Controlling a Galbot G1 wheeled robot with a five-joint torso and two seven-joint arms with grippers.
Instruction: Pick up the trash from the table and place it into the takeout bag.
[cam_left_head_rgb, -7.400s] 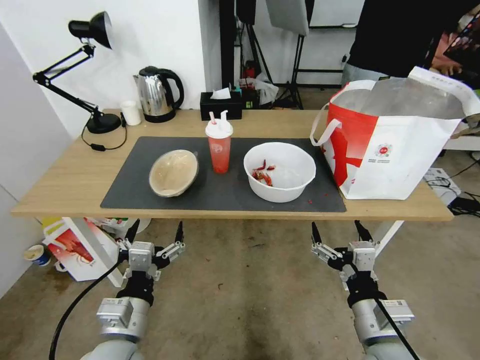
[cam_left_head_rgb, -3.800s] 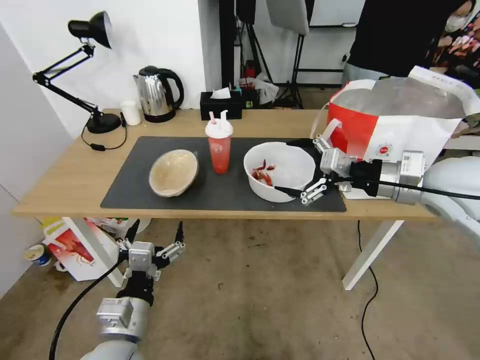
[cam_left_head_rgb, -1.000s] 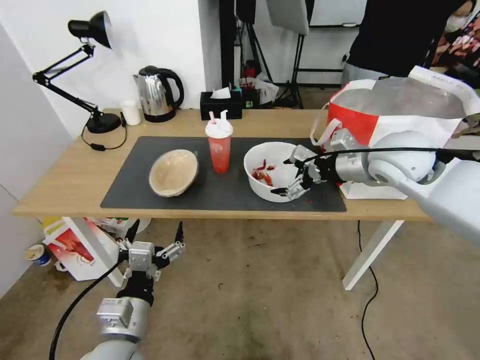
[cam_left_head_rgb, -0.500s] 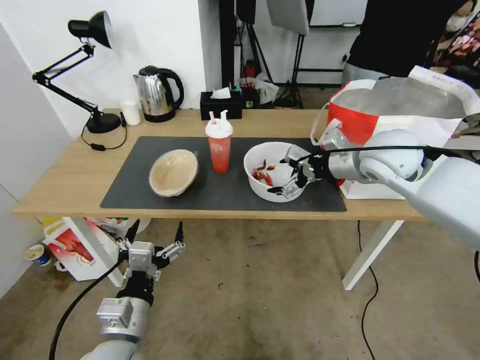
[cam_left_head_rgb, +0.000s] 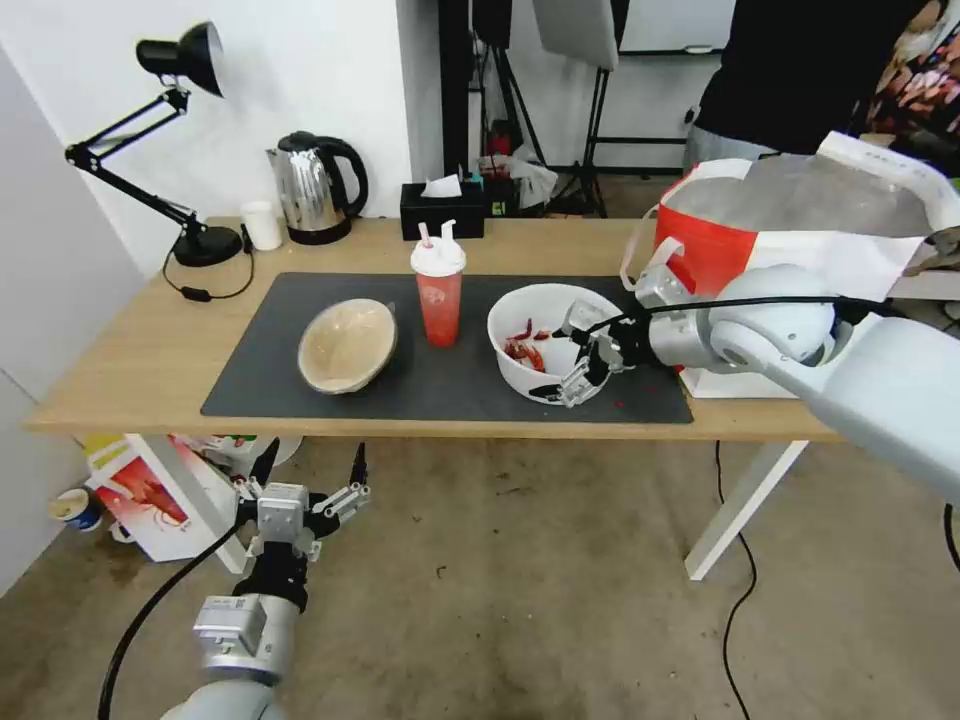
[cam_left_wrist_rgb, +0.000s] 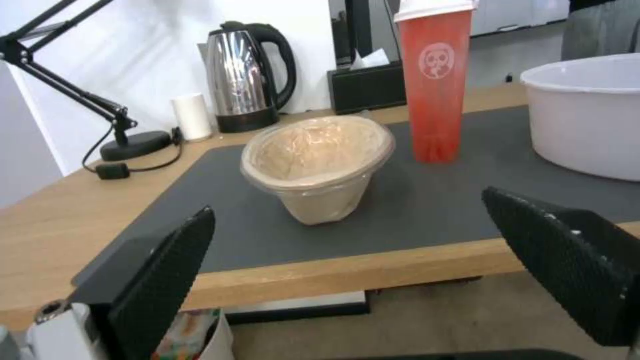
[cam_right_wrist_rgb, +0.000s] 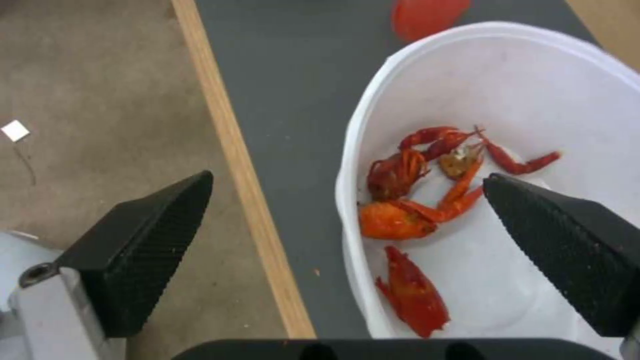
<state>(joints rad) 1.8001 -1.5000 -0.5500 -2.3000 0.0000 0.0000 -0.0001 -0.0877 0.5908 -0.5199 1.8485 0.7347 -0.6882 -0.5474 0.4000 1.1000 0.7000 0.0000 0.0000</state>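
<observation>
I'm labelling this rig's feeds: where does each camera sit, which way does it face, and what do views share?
Head view: on the head, looking forward and down at the table; both arms show, the left gripper low before the table.
Left wrist view: behind open fingers, facing the beige paper bowl over the table edge.
Right wrist view: above the white bowl, looking down, its fingers straddling the rim.
Shared: white bowl and red cup appear in all three.

Left of bowl (cam_left_head_rgb: 545, 345): cup (cam_left_head_rgb: 438, 285) stands near.
Right of bowl: bag (cam_left_head_rgb: 790, 290) blocks.
Front: mat (cam_left_head_rgb: 300, 400) bare.
</observation>
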